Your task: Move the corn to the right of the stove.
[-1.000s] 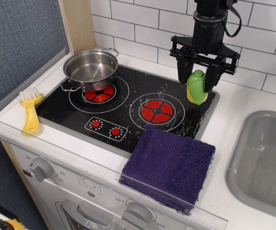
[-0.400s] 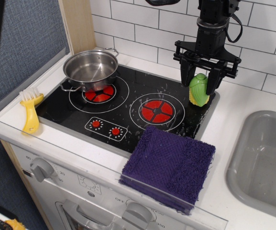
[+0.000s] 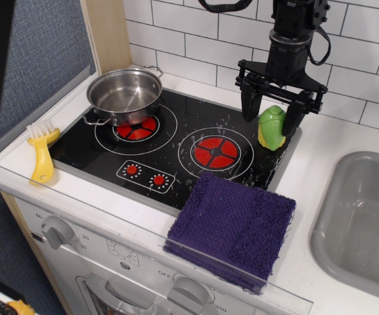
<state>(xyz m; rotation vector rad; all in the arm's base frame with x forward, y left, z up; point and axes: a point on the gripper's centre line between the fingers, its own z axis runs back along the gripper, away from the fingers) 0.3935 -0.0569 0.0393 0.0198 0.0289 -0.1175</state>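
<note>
The corn (image 3: 272, 128), yellow with a green husk, stands slightly tilted on the far right edge of the black stove (image 3: 176, 146), by its grey rim. My gripper (image 3: 270, 123) hangs straight down over it with one finger on each side. The jaws look spread, with a small gap to the husk, so the corn seems to rest on the cooktop and not in my grip. The white counter strip lies just right of the corn.
A steel pot (image 3: 125, 94) sits on the left burner. A purple cloth (image 3: 234, 226) covers the stove's front right corner. A yellow brush (image 3: 43, 155) lies left of the stove. A grey sink (image 3: 366, 216) is at the right. The tiled wall stands close behind the gripper.
The corn has come down from above the stove's right edge to rest on it. The jaws have spread a little and the corn now leans slightly.
</note>
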